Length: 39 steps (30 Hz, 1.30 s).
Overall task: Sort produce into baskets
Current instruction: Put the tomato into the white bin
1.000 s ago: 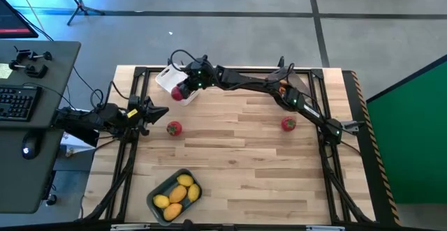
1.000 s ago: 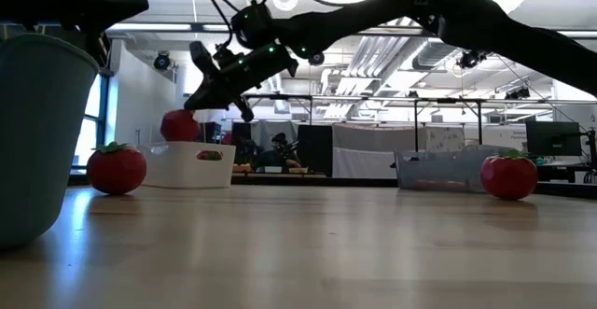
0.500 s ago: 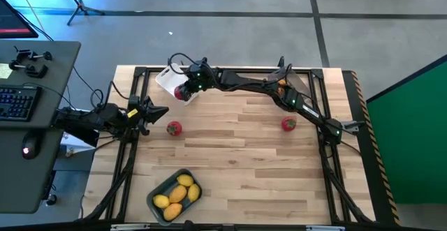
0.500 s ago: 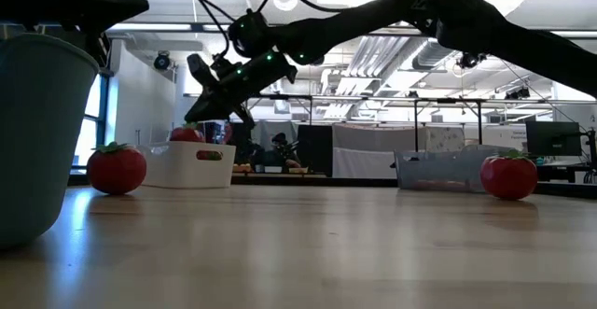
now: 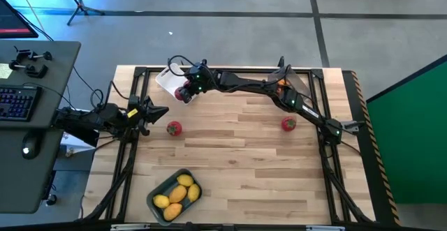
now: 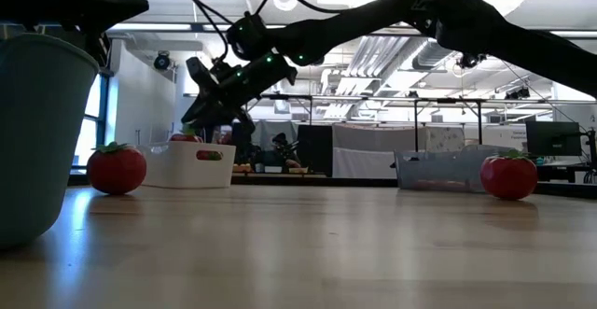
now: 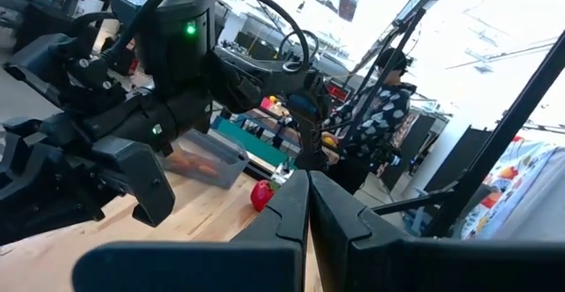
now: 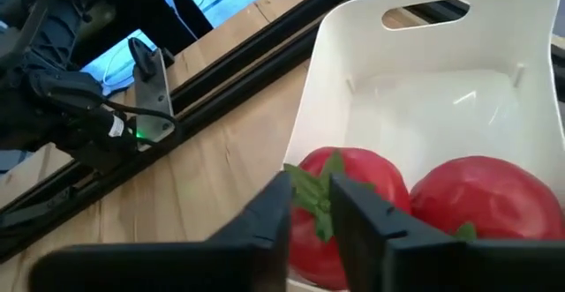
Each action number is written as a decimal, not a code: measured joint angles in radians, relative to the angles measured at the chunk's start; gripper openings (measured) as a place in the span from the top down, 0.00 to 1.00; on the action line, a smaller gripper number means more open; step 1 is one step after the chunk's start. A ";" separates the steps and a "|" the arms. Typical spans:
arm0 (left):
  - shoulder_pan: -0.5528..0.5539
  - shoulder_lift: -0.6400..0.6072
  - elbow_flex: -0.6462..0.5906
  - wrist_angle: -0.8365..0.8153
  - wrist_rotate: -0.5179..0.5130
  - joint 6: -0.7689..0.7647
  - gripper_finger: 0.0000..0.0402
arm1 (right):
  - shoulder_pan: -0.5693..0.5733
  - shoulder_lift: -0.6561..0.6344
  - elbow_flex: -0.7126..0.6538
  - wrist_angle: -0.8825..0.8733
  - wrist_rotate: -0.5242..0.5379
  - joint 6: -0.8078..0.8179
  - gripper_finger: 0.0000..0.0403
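Right gripper sits over the white rounded-corner plastic basket at the table's far edge, its fingers slightly spread around the green top of a red round toy fruit inside the basket (a second red fruit lies beside it). Left gripper, fingers pressed together, waits at the table's left edge; two more red fruits lie on the wood, and the yellow-orange oval fruits fill the grey-blue basket.

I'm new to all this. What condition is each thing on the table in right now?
White basket: holds two red fruits.
Red fruit under the right gripper: inside the basket, leaf between the slightly parted fingers.
Grey-blue basket: holds yellow fruits.
Two red fruits: loose on the table.
Left gripper: shut, empty, at the table's left edge.
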 joint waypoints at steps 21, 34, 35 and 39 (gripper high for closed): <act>0.000 0.000 0.000 -0.018 0.000 0.018 1.00 | 0.000 -0.219 0.002 -0.420 -0.038 -0.159 0.97; 0.000 0.000 0.000 -0.045 0.036 0.008 1.00 | 0.116 -0.418 0.001 -1.243 0.100 -0.048 1.00; 0.000 0.000 0.000 -0.047 0.039 0.008 1.00 | 0.129 -0.418 0.001 -1.275 0.102 -0.029 1.00; 0.000 0.000 0.000 -0.048 0.045 0.007 1.00 | 0.162 -0.447 -0.055 -1.270 0.054 0.005 1.00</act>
